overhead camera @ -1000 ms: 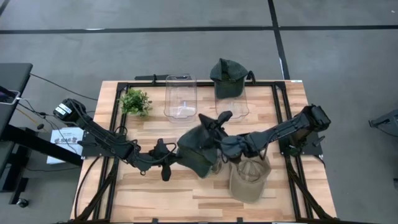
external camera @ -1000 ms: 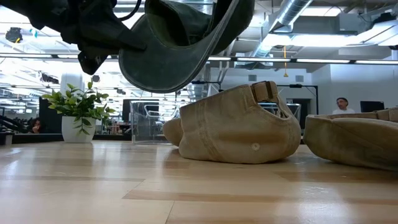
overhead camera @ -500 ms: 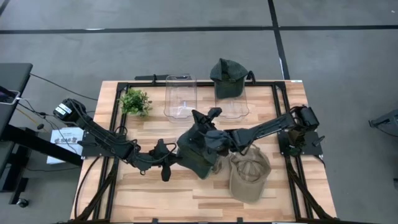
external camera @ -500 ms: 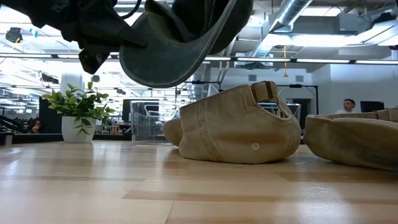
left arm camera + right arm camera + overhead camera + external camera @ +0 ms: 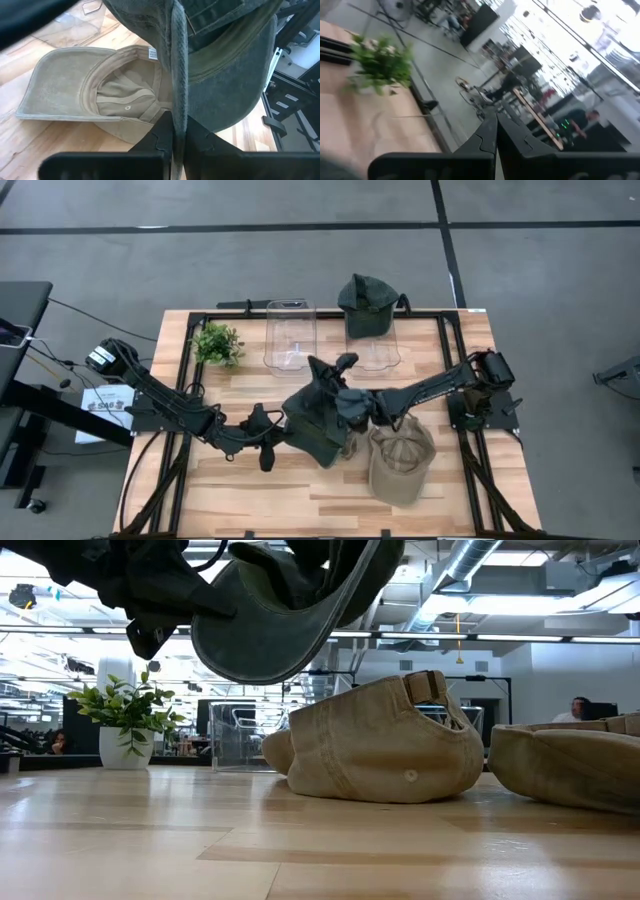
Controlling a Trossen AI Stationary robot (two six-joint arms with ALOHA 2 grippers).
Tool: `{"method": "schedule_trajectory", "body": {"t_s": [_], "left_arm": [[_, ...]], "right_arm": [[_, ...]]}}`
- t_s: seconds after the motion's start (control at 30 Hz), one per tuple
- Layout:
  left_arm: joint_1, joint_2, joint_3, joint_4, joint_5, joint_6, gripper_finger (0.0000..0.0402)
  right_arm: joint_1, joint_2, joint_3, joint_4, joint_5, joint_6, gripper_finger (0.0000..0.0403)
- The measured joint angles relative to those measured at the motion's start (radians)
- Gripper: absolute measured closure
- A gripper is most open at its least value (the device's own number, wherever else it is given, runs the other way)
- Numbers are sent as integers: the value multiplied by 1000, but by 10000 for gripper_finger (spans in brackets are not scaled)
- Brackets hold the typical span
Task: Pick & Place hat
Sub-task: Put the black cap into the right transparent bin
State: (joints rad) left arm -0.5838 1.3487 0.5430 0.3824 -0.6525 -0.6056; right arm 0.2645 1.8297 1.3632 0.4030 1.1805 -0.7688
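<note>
Dark green hat (image 5: 315,420) hangs above the table — left gripper (image 5: 172,131) clamped on its edge (right gripper's (image 5: 352,402) state: cannot tell); picked up, placing remains.

Dark green cap (image 5: 318,420) hangs in the air mid-table, opening down, above tan caps (image 5: 402,465); another green cap (image 5: 364,298) sits on clear container.

Matt green cloth hat (image 5: 318,420)
</note>
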Motion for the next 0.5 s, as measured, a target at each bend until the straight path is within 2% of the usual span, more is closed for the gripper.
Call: {"method": "schedule_trajectory", "body": {"t_s": [0.2,0.27,0.4,0.5], "left_arm": [[0,0,0,0,0,0,386],[0,0,0,0,0,0,386],[0,0,0,0,8,0,386],[0,0,0,0,9,0,386]], "right_arm": [[70,-18,0,-10,56,-52,403],[86,-23,-3,-62,79,-47,403],[90,-27,-12,-184,167,20,403],[100,-53,-13,-258,109,166,403]]}}
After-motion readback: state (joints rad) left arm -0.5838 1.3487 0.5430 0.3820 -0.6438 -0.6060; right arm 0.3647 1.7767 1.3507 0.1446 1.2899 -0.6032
